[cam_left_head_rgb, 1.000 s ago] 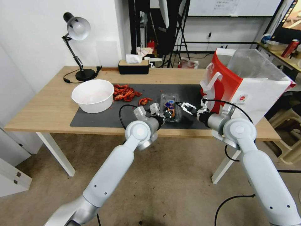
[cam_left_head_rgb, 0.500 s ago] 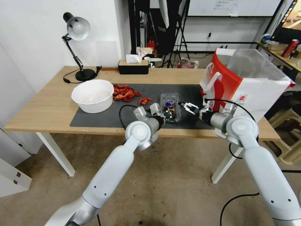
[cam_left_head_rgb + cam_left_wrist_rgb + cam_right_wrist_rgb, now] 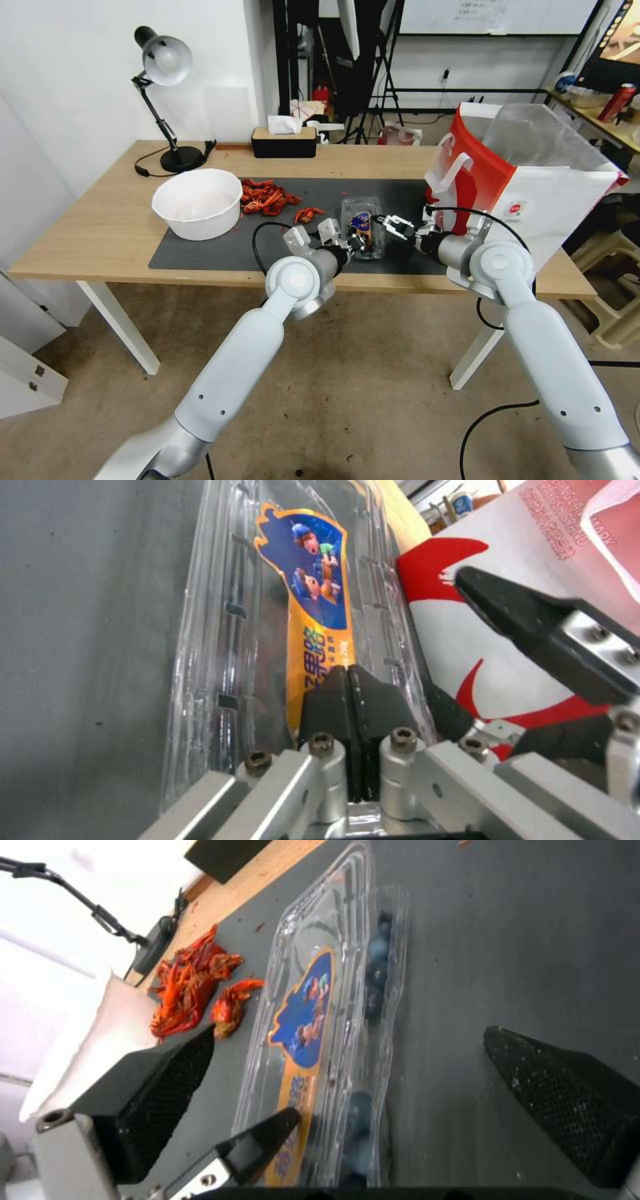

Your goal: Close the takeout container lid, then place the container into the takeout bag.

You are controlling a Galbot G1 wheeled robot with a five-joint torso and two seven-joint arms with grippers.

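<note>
While the left gripper (image 3: 355,241) hasn't budged, the right gripper (image 3: 385,222) has moved in toward the takeout container (image 3: 363,227) versus half a second ago, elbow swung nearer too. Container, bowl and bag sit exactly as before.

Left gripper: jaws pressed together, tips resting on the lid (image 3: 293,605) at the near end of the label, seen clearly in the left wrist view. Pressing down on it, nothing pinched between the fingers.

Right gripper: fingers (image 3: 160,1080) spread wide, just beside the container's right edge. Touching or not, can't tell.

Container: lies flat on the dark mat (image 3: 213,250), roughly mid-table, between the crayfish shells (image 3: 267,198) and the takeout bag (image 3: 527,180). Clear clamshell, lid folded over the base, orange and blue cartoon label on top. Dark berries show through the side wall in the right wrist view. Whether the lid is snapped fully shut, can't tell.

Bag stands upright at the table's right end, mouth open, liner sticking up, well apart from the container. White bowl (image 3: 197,202) sits left of the shells.
</note>
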